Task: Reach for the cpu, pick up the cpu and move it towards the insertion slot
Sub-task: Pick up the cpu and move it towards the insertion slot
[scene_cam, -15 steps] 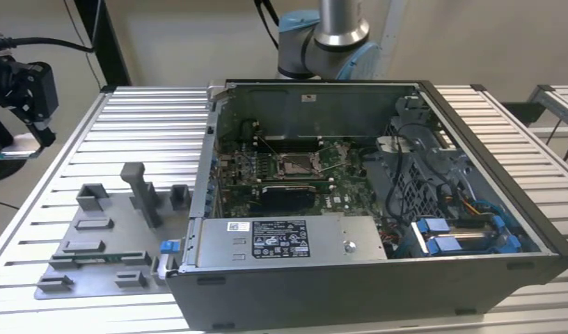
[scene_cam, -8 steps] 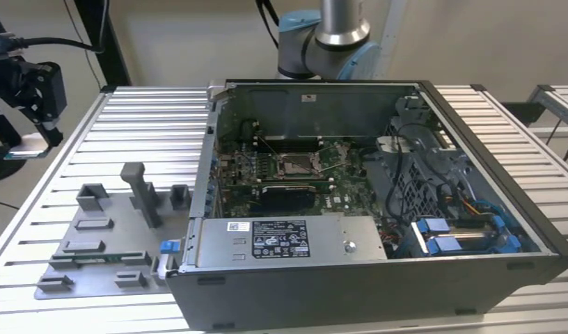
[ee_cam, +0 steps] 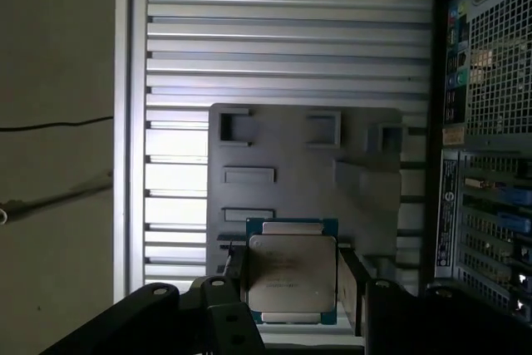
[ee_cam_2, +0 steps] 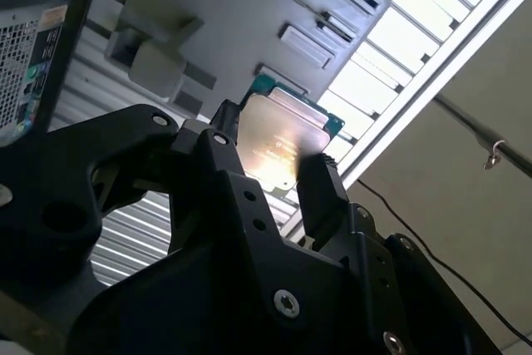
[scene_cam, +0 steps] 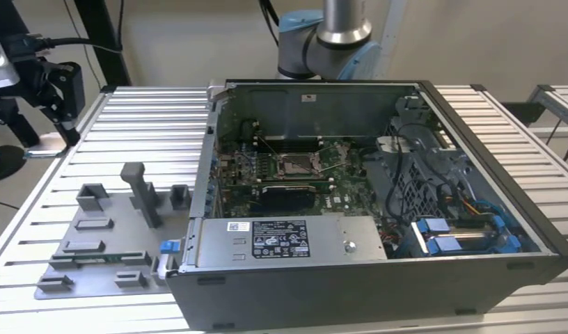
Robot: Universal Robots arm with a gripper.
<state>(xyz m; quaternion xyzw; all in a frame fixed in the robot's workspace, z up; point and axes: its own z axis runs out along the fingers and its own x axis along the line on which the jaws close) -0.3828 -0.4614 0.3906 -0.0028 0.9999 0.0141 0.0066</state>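
The cpu (ee_cam: pixel 293 276), a flat square chip with a pale metal top and a green rim, sits between my gripper's (ee_cam: pixel 293 282) two black fingers (ee_cam: pixel 235 262). The fingers are shut on two opposite edges of it. In the second wrist view the cpu (ee_cam_2: pixel 283 135) is held level in the gripper (ee_cam_2: pixel 274 154), well above the grey fixture plate (ee_cam_2: pixel 249 14). In the exterior view the gripper (scene_cam: pixel 46 139) hangs at the left, over the table's edge. The insertion slot (scene_cam: pixel 295 164) is the metal-framed socket on the motherboard inside the open computer case (scene_cam: pixel 358 278).
The grey fixture plate (scene_cam: pixel 98 257) with raised blocks and a tall post (scene_cam: pixel 140 191) lies on the slatted table (scene_cam: pixel 145 118), left of the case in the exterior view. The case's perforated rear panel (ee_cam: pixel 490 122) stands beside the plate. Cables and blue drive parts (scene_cam: pixel 451 236) fill the case's right side.
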